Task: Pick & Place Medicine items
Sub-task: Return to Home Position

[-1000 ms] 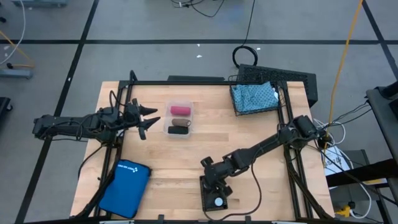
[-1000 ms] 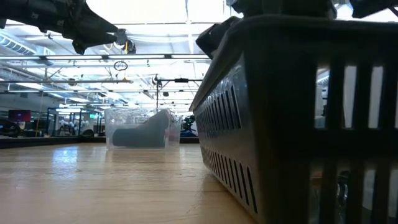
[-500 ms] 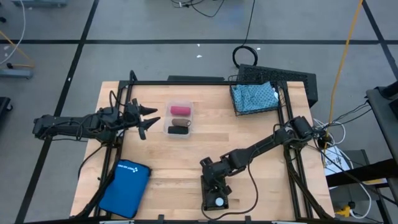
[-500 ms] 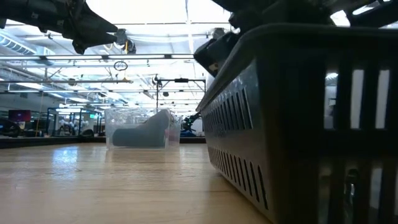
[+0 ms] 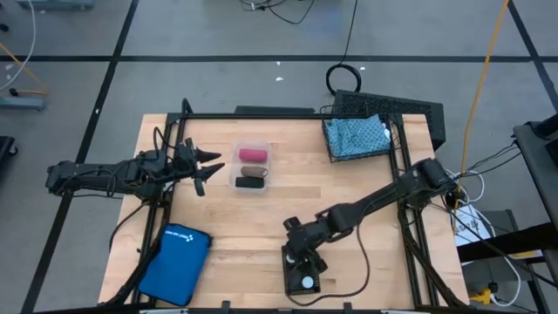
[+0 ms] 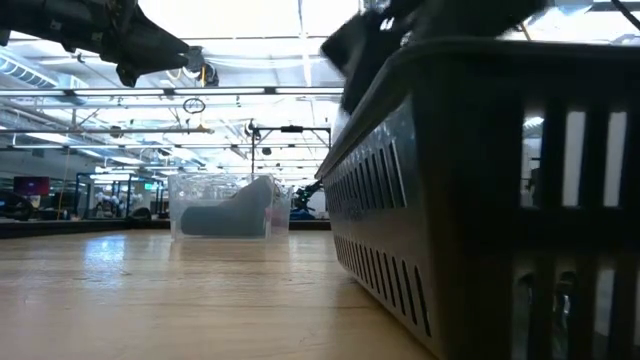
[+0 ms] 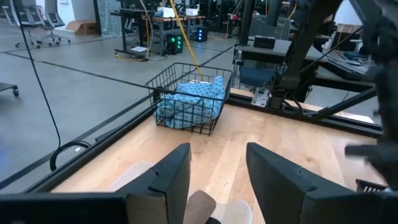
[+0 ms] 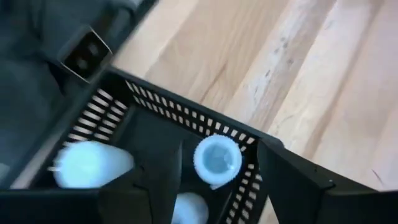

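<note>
A small black slotted basket (image 5: 301, 272) stands near the table's near edge. In the right wrist view it holds three white vials (image 8: 217, 159), (image 8: 92, 165), (image 8: 188, 208). My right gripper (image 5: 301, 249) (image 8: 219, 196) hovers open just above it, a finger on either side of the middle vial. The pink (image 5: 254, 154), brown (image 5: 253, 170) and black (image 5: 249, 182) blocks lie in a clear tray (image 5: 265, 168). The teal pouch (image 5: 356, 133) (image 7: 186, 102) sits in a wire basket. My left gripper (image 5: 206, 166) (image 7: 217, 180) waits open, left of the tray.
The bright blue zip case (image 5: 175, 262) lies at the table's near left corner. The wire basket (image 5: 333, 148) stands at the far right corner. A black frame rail (image 5: 261, 115) runs along the far edge. Bare wood (image 5: 366, 253) lies between tray, baskets and case.
My right gripper dipped toward the black basket and then rose a little above it, staying open. In the low view the basket shifted slightly sideways early on and then stayed put. The left arm has kept still.
</note>
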Controlling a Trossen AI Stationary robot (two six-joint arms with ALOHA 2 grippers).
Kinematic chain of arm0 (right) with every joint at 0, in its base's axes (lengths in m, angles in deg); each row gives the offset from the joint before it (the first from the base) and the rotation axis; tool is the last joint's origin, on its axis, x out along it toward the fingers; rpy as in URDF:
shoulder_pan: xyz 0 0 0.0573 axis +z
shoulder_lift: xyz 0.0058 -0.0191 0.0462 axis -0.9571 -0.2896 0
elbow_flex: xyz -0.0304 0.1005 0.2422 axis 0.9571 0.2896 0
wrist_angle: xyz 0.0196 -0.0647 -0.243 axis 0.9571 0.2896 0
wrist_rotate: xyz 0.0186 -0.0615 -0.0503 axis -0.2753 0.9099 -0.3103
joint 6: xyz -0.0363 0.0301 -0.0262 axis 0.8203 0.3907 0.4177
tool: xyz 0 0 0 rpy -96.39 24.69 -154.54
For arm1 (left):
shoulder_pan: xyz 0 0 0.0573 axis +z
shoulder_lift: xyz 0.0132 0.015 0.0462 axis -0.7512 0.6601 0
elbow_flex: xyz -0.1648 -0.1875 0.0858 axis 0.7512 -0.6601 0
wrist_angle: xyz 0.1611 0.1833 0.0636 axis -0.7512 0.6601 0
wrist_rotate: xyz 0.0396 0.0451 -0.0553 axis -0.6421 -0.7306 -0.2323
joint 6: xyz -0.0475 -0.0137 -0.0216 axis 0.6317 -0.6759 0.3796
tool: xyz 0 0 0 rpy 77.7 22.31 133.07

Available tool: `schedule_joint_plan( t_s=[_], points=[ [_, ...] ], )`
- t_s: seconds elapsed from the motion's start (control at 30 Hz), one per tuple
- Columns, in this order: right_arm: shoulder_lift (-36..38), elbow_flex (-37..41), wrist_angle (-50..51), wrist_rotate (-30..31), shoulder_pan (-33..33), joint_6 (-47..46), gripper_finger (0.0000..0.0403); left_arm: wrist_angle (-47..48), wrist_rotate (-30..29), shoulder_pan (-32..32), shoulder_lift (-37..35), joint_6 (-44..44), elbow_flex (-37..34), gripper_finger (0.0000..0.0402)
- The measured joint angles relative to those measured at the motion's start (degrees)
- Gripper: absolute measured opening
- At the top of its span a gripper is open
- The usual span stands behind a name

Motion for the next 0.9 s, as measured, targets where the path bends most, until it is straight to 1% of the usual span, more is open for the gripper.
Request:
schedule_joint_plan(
  t_s=[0.2,0.27,0.4,0.47,0.5,0.57,0.67,0.73,0.8,0.9],
  points=[
    [11.5,0.0,8.2,-0.1,-0.6,-8.9,0.0197,0.0,0.0,0.0,0.0,-2.8,0.0,0.0157],
    [15.8,0.0,11.2,0.0,-0.9,-11.0,0.0197,0.5,1.0,0.0,0.0,-1.2,0.0,0.0161],
    [23.6,0.0,14.0,0.0,-0.7,-11.9,0.0196,3.9,4.7,0.0,-1.4,-0.2,0.0,0.0172],
    [27.5,0.8,15.5,0.2,-0.3,-11.8,0.0196,6.5,5.1,0.0,-3.2,-0.1,0.0,0.0178],
    [29.7,2.0,15.7,1.2,0.0,-11.9,0.0195,7.8,5.0,0.0,-4.0,0.3,0.0,0.0181],
    [34.4,5.4,15.5,5.6,0.7,-12.1,0.0195,7.7,4.8,0.0,-6.0,0.7,-1.3,0.0187],
    [41.9,11.7,14.7,16.5,1.1,-13.5,0.0196,5.3,4.6,0.0,-9.1,-0.1,-4.8,0.0196],
    [47.6,16.3,14.5,21.0,1.1,-13.6,0.0198,4.1,4.6,0.0,-11.5,-0.8,-7.0,0.0201],
    [53.2,21.2,13.0,21.0,0.7,-13.8,0.0199,3.9,4.4,0.0,-13.9,-0.8,-8.4,0.0206],
    [61.7,27.7,8.0,20.9,-0.4,-14.6,0.0197,3.9,4.1,0.0,-16.8,-1.2,-10.0,0.0209]
  ],
)
